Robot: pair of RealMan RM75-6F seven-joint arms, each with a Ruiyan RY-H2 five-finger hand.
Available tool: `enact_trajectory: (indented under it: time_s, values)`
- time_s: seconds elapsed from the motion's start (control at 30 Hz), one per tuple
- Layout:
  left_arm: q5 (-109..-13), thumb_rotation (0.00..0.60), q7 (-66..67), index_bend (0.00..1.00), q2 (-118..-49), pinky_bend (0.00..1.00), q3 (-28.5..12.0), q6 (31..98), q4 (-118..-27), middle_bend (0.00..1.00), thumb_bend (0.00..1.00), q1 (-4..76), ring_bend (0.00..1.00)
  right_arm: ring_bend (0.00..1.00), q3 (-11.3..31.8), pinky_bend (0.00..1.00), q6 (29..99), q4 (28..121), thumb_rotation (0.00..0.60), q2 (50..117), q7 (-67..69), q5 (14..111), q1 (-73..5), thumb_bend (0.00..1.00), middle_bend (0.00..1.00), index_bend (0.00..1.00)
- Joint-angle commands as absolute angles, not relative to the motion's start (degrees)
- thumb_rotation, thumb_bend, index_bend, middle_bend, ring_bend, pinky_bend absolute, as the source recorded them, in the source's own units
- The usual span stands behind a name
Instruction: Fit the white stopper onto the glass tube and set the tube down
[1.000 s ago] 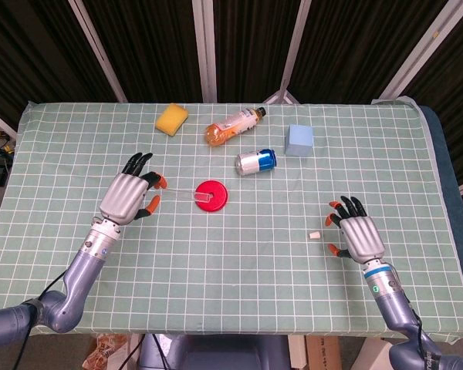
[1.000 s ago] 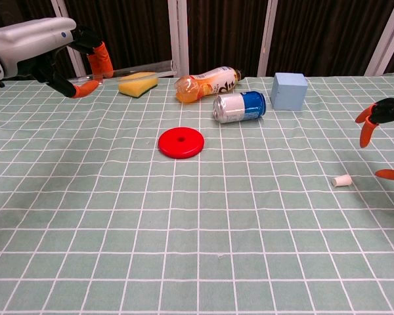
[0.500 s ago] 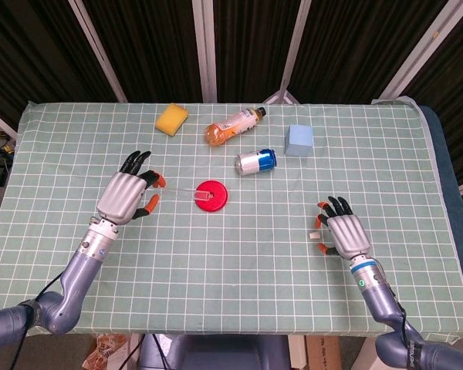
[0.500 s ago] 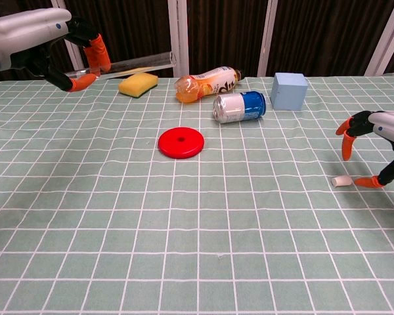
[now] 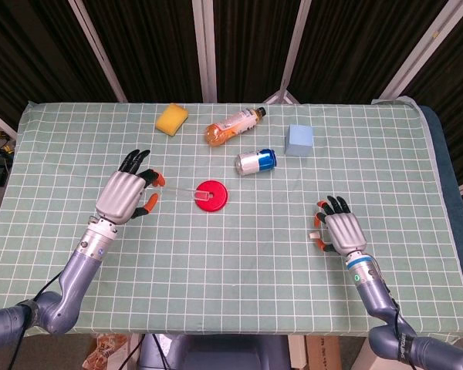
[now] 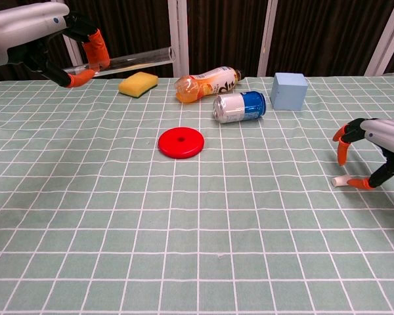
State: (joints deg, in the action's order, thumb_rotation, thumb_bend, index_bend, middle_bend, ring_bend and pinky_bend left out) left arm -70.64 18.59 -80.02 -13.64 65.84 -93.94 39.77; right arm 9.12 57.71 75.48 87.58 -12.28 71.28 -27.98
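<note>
My left hand (image 5: 123,194) (image 6: 36,29) is raised over the left of the table and pinches a clear glass tube (image 6: 128,61) (image 5: 184,190) near one end. The tube runs roughly level toward the right, its open end over the red disc in the head view. The small white stopper (image 6: 340,180) (image 5: 314,234) lies on the checked cloth at the right. Low beside it is my right hand (image 5: 341,231) (image 6: 375,139), fingers apart and arched over it. Its thumb tip (image 6: 365,184) sits at the stopper's right end; nothing is lifted.
A flat red disc (image 6: 181,142) lies mid-table. Along the back are a yellow sponge (image 6: 138,83), an orange drink bottle (image 6: 205,83) on its side, a tipped can (image 6: 240,107) and a pale blue cube (image 6: 288,90). The table's right edge is well away from my right hand.
My right hand has moved left and down until its fingers arch over the stopper. My left hand has raised the tube a little.
</note>
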Motion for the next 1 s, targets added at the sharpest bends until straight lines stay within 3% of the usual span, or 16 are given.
enact_trajectory:
  time_s: [0.03, 0.83, 1.0]
  values:
    - [-70.6, 0.6, 18.6, 0.47, -80.0, 0.0, -13.7, 65.8, -93.9, 0.48, 0.63, 39.8, 0.06, 0.0, 9.0, 0.0, 57.5, 75.1, 0.6, 87.9, -12.5, 70.9, -28.1, 0.34, 0.2, 0.49]
    - [-70.3, 0.6, 17.5, 0.47, -80.1, 0.0, -13.4, 65.6, -92.6, 0.48, 0.63, 39.9, 0.06, 0.0, 8.2, 0.0, 56.9, 72.3, 0.6, 89.7, -13.3, 69.4, -28.8, 0.36, 0.2, 0.49]
    - [-70.2, 0.6, 17.3, 0.47, -79.9, 0.0, -13.3, 65.6, -92.6, 0.48, 0.63, 39.7, 0.06, 0.0, 8.2, 0.0, 57.1, 72.2, 0.6, 90.1, -13.3, 69.2, -28.8, 0.39, 0.2, 0.56]
